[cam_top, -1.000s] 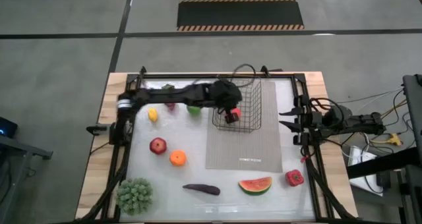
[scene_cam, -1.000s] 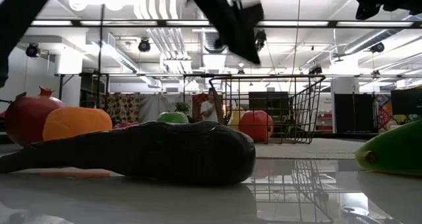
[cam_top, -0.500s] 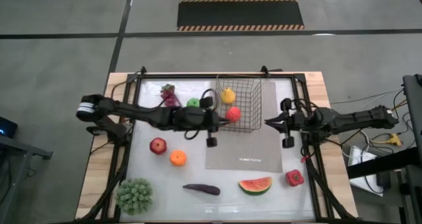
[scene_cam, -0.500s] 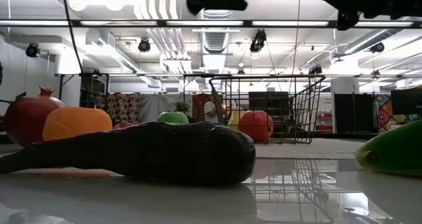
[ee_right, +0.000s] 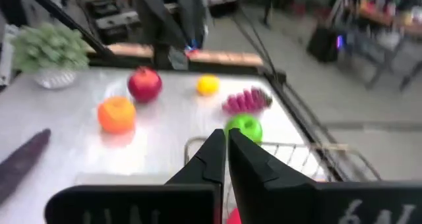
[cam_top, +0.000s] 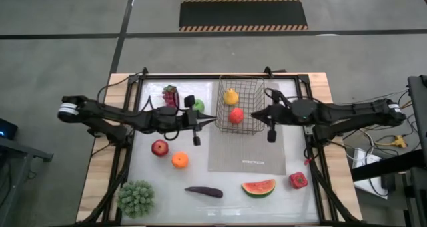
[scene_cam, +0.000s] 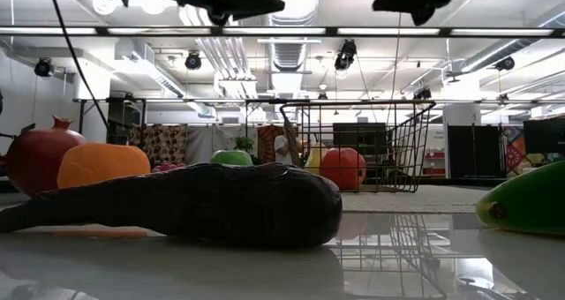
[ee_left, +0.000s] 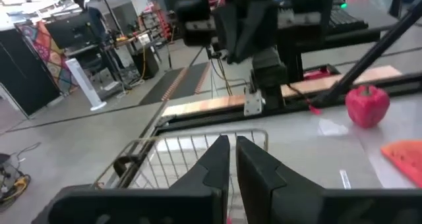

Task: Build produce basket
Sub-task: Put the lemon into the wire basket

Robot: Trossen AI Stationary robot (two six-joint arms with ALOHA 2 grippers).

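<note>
White tabletop (cam_top: 167, 180), produce scattered. Basket (cam_top: 241, 107) sits between both grippers: left gripper (cam_top: 212, 118) fingers together, empty; right gripper (cam_top: 252, 115) fingers together, empty.

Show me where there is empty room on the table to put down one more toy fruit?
The grey mat in front of the basket is bare. So is the white patch between the orange and the watermelon slice, behind the eggplant. It is crowded at the back left, around the grapes and green apple, where the left tool hangs.
</note>
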